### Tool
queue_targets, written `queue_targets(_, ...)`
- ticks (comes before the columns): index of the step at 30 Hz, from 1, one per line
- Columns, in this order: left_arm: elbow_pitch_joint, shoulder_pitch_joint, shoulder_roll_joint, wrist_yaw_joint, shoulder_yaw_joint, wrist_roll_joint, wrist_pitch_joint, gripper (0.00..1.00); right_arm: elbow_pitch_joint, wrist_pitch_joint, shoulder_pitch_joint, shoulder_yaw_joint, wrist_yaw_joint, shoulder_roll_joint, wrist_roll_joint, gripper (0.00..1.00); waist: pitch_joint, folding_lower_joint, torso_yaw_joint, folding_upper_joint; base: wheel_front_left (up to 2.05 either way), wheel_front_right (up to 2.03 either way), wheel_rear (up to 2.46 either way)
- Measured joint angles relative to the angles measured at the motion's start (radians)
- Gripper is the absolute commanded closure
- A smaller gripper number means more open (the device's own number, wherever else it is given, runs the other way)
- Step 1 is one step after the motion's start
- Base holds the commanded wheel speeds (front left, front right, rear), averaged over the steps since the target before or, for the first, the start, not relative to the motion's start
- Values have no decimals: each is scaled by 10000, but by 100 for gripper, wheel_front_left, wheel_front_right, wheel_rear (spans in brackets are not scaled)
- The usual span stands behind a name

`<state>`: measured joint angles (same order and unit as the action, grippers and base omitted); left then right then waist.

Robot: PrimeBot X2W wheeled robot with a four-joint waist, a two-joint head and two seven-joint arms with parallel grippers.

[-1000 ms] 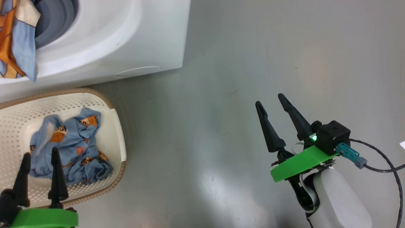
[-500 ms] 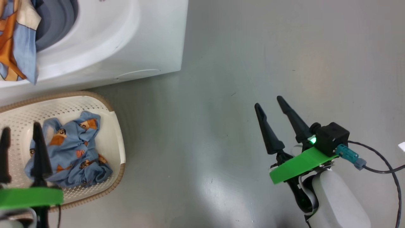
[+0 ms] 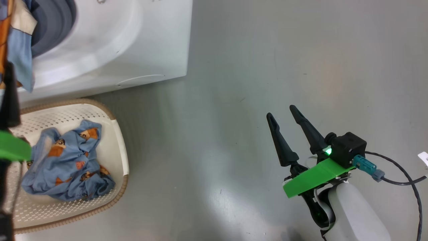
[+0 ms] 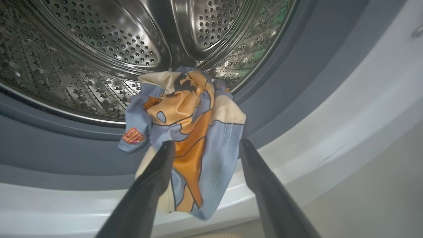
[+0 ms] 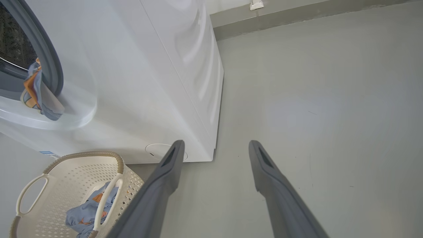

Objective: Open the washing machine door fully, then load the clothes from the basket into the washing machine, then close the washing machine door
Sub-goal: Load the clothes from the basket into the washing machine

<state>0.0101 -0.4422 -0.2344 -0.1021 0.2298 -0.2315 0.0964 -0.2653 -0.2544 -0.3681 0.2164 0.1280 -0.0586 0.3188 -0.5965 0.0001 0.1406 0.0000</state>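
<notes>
One shirt hangs half out of the washer, far left; 2nd one in basket. My L gripper, R gripper: spread wide, empty. Weak push, it might slip out.

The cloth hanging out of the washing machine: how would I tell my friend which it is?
Find the white boxy washing machine and its round opening with the grey rubber ring. Draped over the ring's lower lip hangs a light blue cloth with large orange and cream patches. The other blue printed cloth lies crumpled in the cream perforated basket.
</notes>
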Motion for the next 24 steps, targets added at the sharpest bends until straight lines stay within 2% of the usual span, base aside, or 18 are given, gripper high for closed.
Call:
queue_targets(10,-385,-1629,-815,67,-29,-462,2824,0,4,-2,-8,8,0,2,115,0,-183,0,144,0,0,0,0)
queue_targets(11,-385,-1629,-815,67,-29,-462,2824,0,4,-2,-8,8,0,2,115,0,-183,0,144,0,0,0,0)
queue_targets(16,-1007,-2240,-1009,142,-69,-817,4270,0,-8,-2,-12,33,0,2,276,0,-260,0,197,0,0,0,0)
queue_targets(24,-1532,-3054,-1198,384,-25,-1154,5147,0,-71,-2,-19,69,-2,4,351,0,-314,-1,278,0,0,0,0)
